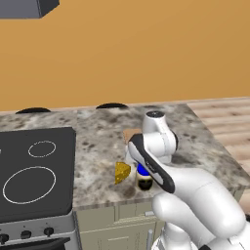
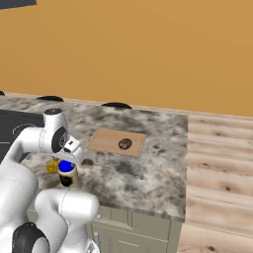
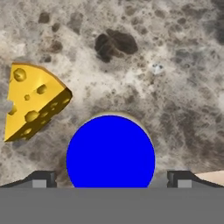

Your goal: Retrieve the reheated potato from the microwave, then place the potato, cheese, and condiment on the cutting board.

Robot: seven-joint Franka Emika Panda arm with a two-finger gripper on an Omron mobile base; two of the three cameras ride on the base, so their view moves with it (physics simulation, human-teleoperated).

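The gripper (image 3: 111,179) hangs with its jaws wide apart directly over the jar (image 3: 110,153), holding nothing, the cheese (image 3: 33,101) lies just beside it, and the potato (image 2: 125,144) sits on the board (image 2: 106,141).

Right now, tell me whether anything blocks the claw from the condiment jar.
Nothing visible does. The open claw hangs directly above the condiment jar, its fingertips either side of the blue lid. The cheese wedge lies beside the jar on the counter, outside that path.
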